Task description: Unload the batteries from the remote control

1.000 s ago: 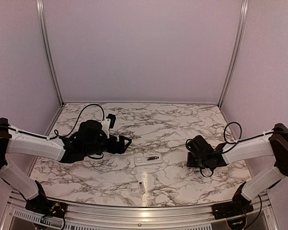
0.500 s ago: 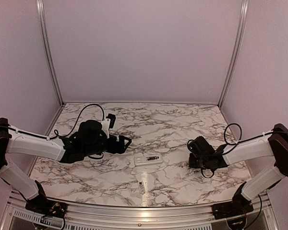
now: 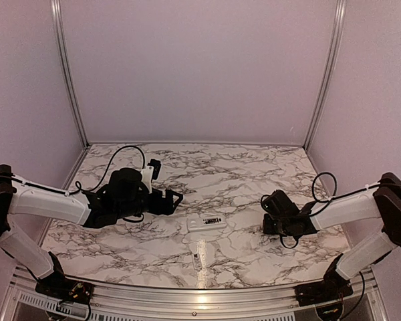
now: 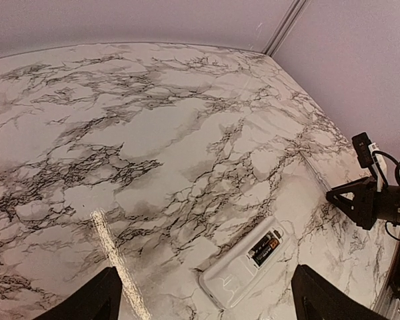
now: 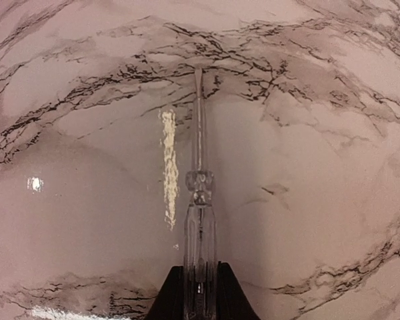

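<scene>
The white remote control [image 3: 206, 223] lies back up at mid-table. Its compartment is open, with the two dark batteries [image 4: 265, 247] side by side inside. In the left wrist view the remote control [image 4: 243, 275] sits low between my fingers. My left gripper [image 3: 175, 199] hovers just left of it, jaws wide open and empty. My right gripper [image 3: 267, 217] is to the remote's right, apart from it. In its wrist view the right gripper [image 5: 201, 283] is shut on a clear-handled screwdriver [image 5: 200, 213], whose thin shaft points away over the marble.
A thin pale strip [image 3: 197, 258] lies near the front edge, below the remote. Metal posts [image 3: 320, 80] and plain walls close the back and sides. A metal rail [image 3: 187, 294] runs along the front of the marble table [image 3: 240, 167].
The right gripper's jaws have closed onto the clear screwdriver, and that gripper has shifted slightly right. The left arm and the remote have not moved.
</scene>
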Action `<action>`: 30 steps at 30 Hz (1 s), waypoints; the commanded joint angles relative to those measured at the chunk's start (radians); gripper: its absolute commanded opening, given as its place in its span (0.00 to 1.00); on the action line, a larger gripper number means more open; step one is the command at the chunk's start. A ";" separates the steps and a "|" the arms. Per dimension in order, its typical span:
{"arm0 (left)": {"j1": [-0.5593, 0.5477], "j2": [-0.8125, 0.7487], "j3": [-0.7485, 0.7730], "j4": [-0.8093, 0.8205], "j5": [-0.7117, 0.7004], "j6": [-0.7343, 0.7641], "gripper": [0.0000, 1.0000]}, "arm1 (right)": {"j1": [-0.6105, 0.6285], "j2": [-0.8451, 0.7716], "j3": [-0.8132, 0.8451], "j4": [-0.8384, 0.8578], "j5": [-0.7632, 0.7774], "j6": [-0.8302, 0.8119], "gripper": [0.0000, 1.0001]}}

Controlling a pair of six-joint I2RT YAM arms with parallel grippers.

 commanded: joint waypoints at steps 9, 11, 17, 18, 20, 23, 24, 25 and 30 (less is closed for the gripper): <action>-0.001 -0.037 -0.021 0.023 -0.011 0.009 0.94 | -0.009 -0.008 -0.001 0.022 -0.040 -0.050 0.00; -0.002 -0.044 -0.027 0.028 -0.013 0.010 0.95 | -0.009 -0.020 -0.001 0.040 -0.060 -0.075 0.00; -0.001 -0.075 -0.058 0.055 -0.040 0.006 0.99 | -0.008 -0.084 -0.010 0.102 -0.140 -0.143 0.00; -0.001 -0.080 -0.063 0.060 -0.044 0.005 0.99 | -0.007 -0.094 -0.011 0.110 -0.154 -0.156 0.00; -0.001 -0.091 -0.071 0.068 -0.049 0.006 0.99 | 0.000 -0.113 -0.012 0.128 -0.180 -0.178 0.00; -0.002 -0.105 -0.078 0.069 -0.061 0.003 0.99 | 0.021 -0.129 -0.007 0.162 -0.207 -0.206 0.00; -0.001 -0.109 -0.078 0.067 -0.065 0.001 0.99 | 0.036 -0.133 -0.004 0.168 -0.207 -0.210 0.00; -0.001 -0.114 -0.080 0.064 -0.069 0.000 0.99 | 0.046 -0.136 -0.002 0.175 -0.208 -0.215 0.00; -0.002 -0.133 -0.088 0.063 -0.069 -0.005 0.99 | 0.102 -0.154 0.007 0.229 -0.254 -0.252 0.00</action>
